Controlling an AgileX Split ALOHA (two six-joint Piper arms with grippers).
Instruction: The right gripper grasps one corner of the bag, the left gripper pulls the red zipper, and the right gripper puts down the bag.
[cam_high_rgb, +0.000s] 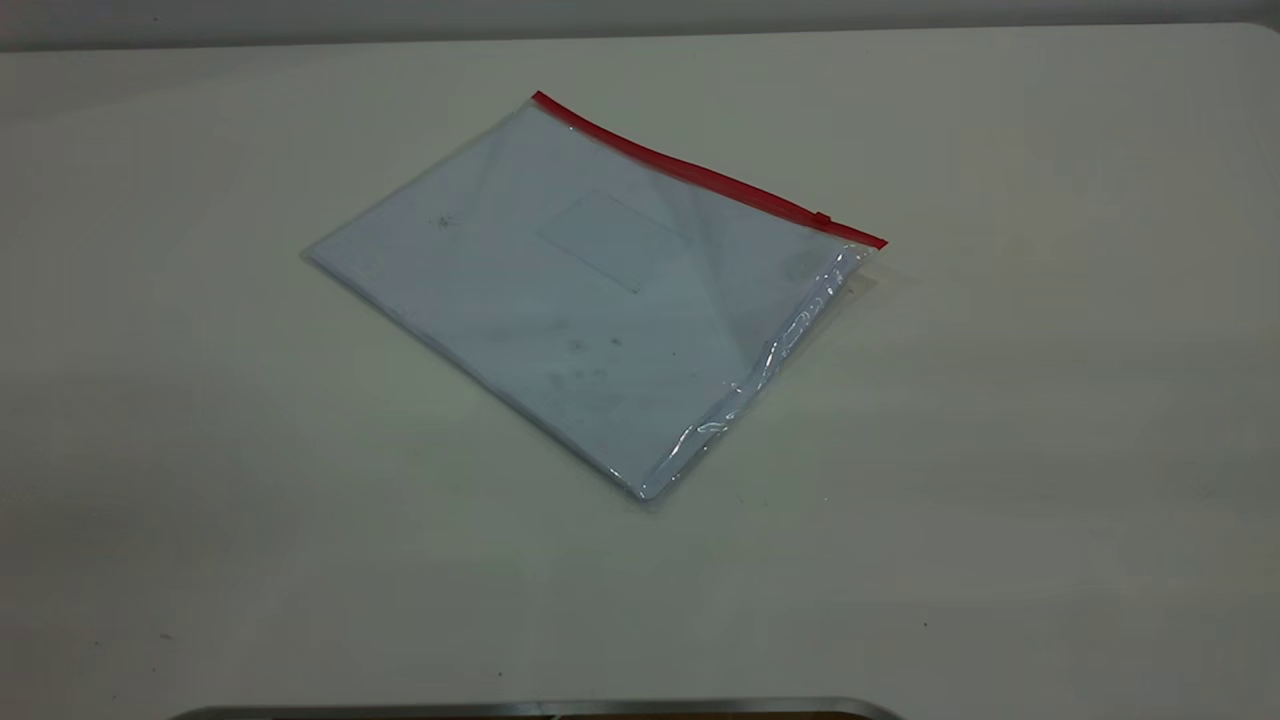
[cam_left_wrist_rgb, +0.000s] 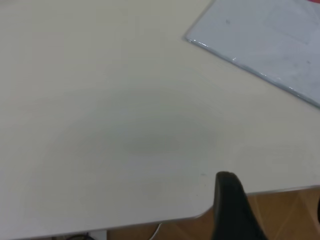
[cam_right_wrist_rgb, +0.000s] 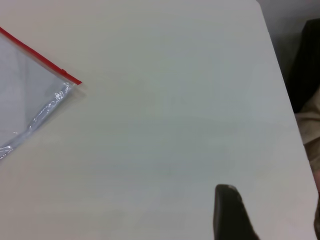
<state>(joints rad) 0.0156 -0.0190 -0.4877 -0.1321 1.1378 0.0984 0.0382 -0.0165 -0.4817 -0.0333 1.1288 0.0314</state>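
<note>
The bag (cam_high_rgb: 590, 300) lies flat and skewed on the table (cam_high_rgb: 1050, 450), well away from both arms, with nothing gripped yet. The worst risk I see is at the corner of the bag (cam_high_rgb: 868, 246): the plastic is slick and sits flush to the tabletop, so the right gripper (cam_right_wrist_rgb: 232, 215) could skate over it or just shove the whole pouch sideways instead of pinching it. The slider (cam_high_rgb: 821, 218) is tiny and sits near that same corner, so the left gripper (cam_left_wrist_rgb: 235, 210) might miss it or crowd the other arm there. Only one dark finger of each gripper shows at the edge of its wrist view, but the left jaws stand open; I cannot tell how wide the right pair of jaws stands. The pouch is clear and crinkly, shiny along its short side, with white sheets inside, a faint label pocket (cam_high_rgb: 612, 240), and the red zipper (cam_high_rgb: 700, 172) running along its far long edge.
</note>
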